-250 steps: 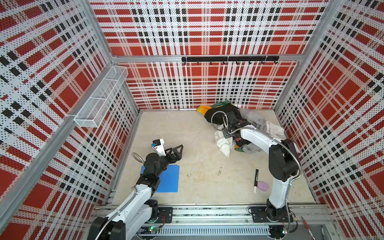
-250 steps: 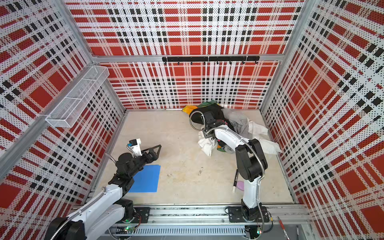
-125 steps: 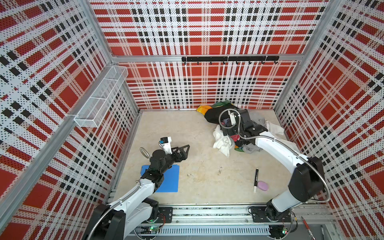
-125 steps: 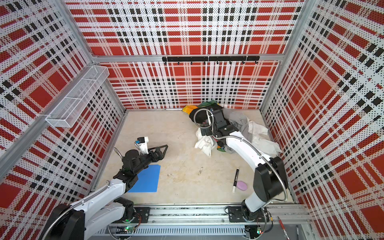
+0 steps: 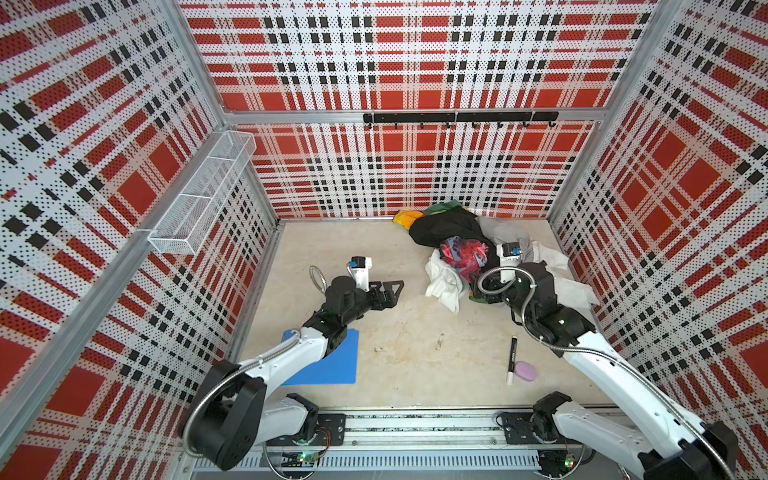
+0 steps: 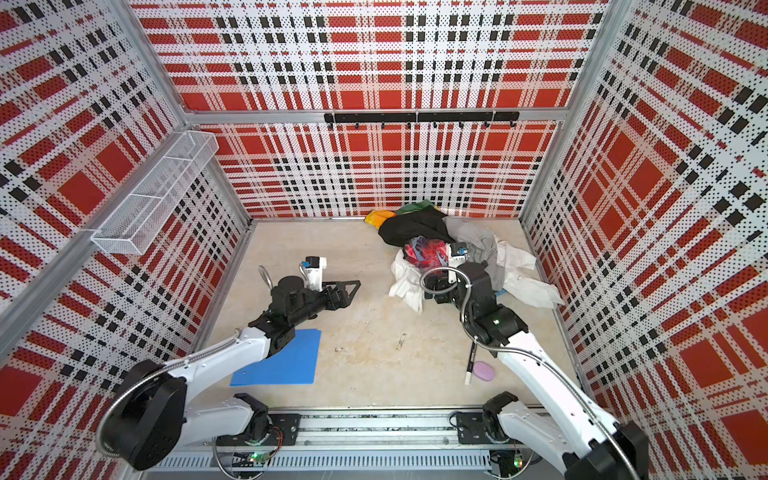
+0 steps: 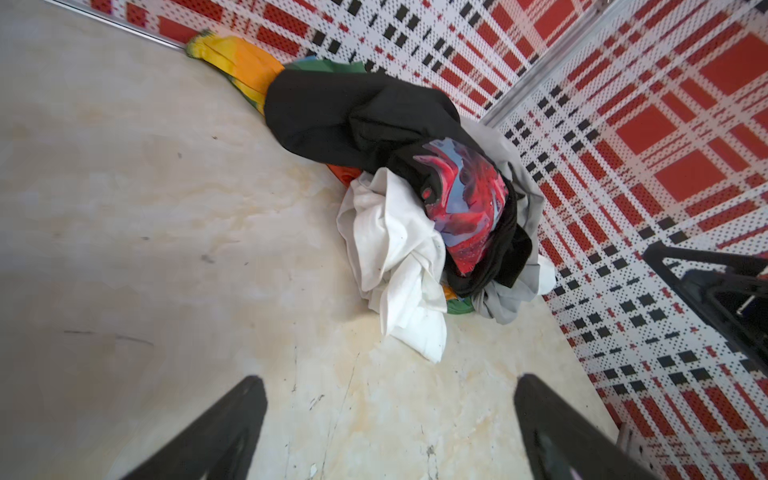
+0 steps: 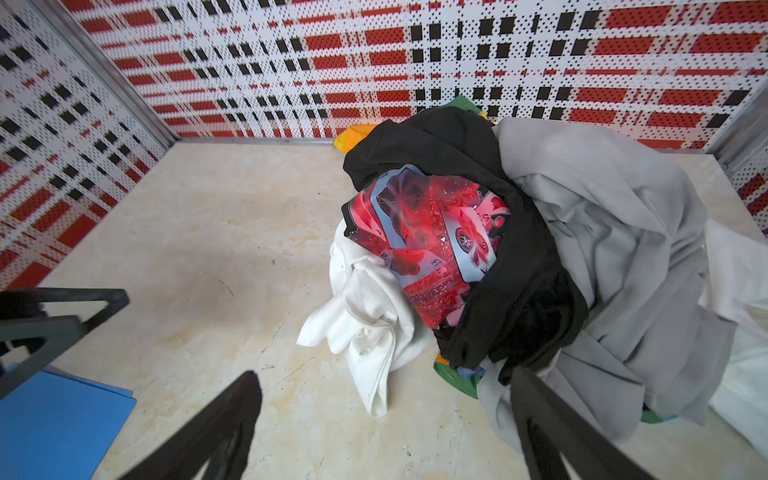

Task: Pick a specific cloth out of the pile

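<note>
Cloth pile against far wall, right side, white garment draping its near-left edge, left gripper spread over bare floor (well apart from pile), right gripper spread at pile's near edge.

Both top views look down from high above the near edge. Both wrist views sit low and close, sharing the pile.

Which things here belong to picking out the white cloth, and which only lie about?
Job: white cloth, pile, left pincer, right pincer.
Lying about: blue mat, marker, pink lump, wire basket, hook rail.
</note>
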`<action>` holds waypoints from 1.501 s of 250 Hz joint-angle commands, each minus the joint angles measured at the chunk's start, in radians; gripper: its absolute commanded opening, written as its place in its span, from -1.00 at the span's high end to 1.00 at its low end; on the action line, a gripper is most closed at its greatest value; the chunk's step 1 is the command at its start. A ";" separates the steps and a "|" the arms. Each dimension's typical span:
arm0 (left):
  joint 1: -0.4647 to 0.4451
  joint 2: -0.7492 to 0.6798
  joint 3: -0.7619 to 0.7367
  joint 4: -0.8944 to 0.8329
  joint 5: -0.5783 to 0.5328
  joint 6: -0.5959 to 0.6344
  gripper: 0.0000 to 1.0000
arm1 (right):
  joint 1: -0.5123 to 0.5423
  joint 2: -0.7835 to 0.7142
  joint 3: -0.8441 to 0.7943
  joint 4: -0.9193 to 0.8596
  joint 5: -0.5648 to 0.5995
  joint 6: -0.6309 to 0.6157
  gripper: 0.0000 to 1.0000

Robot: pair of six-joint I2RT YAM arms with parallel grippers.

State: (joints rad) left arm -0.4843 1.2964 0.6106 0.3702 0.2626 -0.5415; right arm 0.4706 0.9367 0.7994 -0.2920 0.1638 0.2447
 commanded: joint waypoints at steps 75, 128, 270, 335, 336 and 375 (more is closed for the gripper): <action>-0.117 0.453 0.351 -0.137 0.132 0.053 -0.38 | -0.001 -0.239 -0.155 -0.007 0.040 0.073 -1.00; -0.140 0.573 0.432 -0.117 0.119 0.055 -0.31 | -0.001 -0.201 -0.150 0.003 0.058 0.073 -0.99; -0.153 0.649 0.560 -0.091 0.153 0.065 0.82 | -0.001 -0.191 -0.141 -0.012 0.047 0.089 -0.96; -0.154 0.555 0.552 -0.088 0.144 0.072 1.00 | -0.001 -0.199 -0.142 -0.027 0.056 0.097 -0.96; -0.154 0.554 0.552 -0.088 0.144 0.072 1.00 | -0.001 -0.199 -0.142 -0.028 0.057 0.097 -0.96; -0.157 0.474 0.555 -0.086 0.124 0.093 1.00 | -0.001 -0.199 -0.125 -0.038 0.071 0.085 -0.96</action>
State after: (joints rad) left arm -0.6323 1.8614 1.1465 0.2535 0.4034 -0.4812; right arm 0.4709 0.7406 0.6468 -0.3458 0.2150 0.3336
